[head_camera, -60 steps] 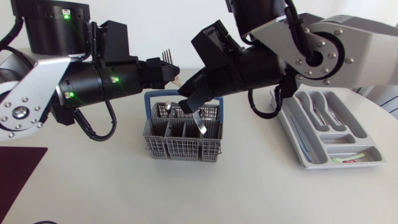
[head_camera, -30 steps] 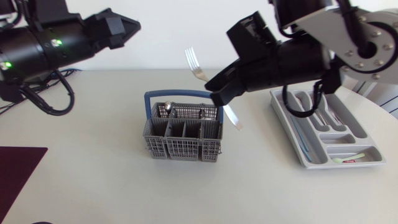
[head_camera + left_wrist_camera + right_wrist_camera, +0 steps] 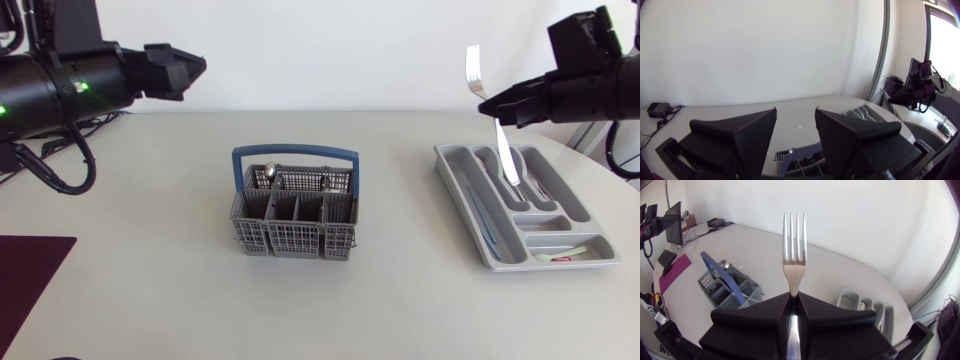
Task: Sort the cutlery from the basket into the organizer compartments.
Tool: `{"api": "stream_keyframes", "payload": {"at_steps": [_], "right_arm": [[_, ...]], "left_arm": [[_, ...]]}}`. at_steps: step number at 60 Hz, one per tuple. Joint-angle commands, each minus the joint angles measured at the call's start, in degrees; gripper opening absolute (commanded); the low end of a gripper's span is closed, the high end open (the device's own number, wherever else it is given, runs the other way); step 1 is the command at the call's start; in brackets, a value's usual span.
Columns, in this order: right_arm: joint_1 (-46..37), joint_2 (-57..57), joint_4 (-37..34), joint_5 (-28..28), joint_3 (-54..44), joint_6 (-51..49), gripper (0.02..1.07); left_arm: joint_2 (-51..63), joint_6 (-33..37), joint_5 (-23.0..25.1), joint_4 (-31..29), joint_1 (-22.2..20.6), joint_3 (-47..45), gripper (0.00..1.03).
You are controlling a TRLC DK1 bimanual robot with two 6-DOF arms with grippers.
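Observation:
My right gripper (image 3: 498,105) is shut on a silver fork (image 3: 474,62) and holds it in the air above the grey organizer (image 3: 575,218); the tines point up and the handle slants down over the compartments. In the right wrist view the fork (image 3: 794,255) stands upright between the closed fingers (image 3: 765,317). The grey cutlery basket (image 3: 292,222) with a blue handle sits mid-table, with several pieces of cutlery in its rear section. High at the far left, well away from the basket, is my left gripper (image 3: 190,66), and its fingers (image 3: 747,132) stand open around nothing.
The organizer holds several pieces, including a white utensil (image 3: 560,256) in its near cross compartment. A dark red mat (image 3: 25,270) lies at the table's left front. From the right wrist, the basket (image 3: 727,282) shows left of the fork and the organizer (image 3: 865,305) right of it.
My right gripper has carried the fork rightward from over the basket to above the organizer. The left arm has drawn back to the left, and its fingers have opened.

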Motion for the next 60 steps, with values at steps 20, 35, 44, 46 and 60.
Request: {"api": "stream_keyframes", "payload": {"at_steps": [20, 35, 44, 46, 60], "right_arm": [[-20.8, 19.07, 4.23, -2.26, 3.92, -8.14, 0.08], [-24.76, 32.78, 8.09, -0.76, 11.48, -8.76, 0.08], [-25.11, 40.25, 8.09, 0.82, 17.01, -8.49, 0.08], [-25.11, 41.92, 8.09, 1.08, 18.25, -8.32, 0.08], [-25.55, 51.42, 8.36, 2.84, 24.66, -7.09, 0.08]], "left_arm": [[5.39, 8.89, -0.4, -3.62, -0.66, -5.82, 0.56], [6.18, 11.0, -0.4, -3.44, 1.45, -8.11, 0.57], [6.35, 12.23, -0.4, -3.09, 1.54, -9.43, 0.58], [6.53, 12.4, -0.4, -3.09, 1.54, -9.6, 0.59], [6.53, 12.4, -0.49, -3.18, 1.54, -10.75, 0.6]]}}
